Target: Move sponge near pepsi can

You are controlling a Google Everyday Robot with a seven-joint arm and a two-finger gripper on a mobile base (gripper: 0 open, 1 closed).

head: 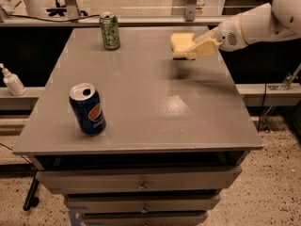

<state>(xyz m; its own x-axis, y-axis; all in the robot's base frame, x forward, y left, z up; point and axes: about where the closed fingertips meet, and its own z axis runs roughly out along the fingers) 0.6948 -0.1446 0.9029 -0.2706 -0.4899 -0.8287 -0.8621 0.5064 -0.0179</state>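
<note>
The grey surface is shown with the pincer reaching in from 3 o'clock, closed on the sponge, which is held just above the surface at about 1 o'clock. The pepsi can stands upright at 8 o'clock, well apart from the sponge, and a green can at 11 o'clock. The sponge is judged light, soft and compressible, and is best gripped across its narrow middle with moderate squeeze.
</note>
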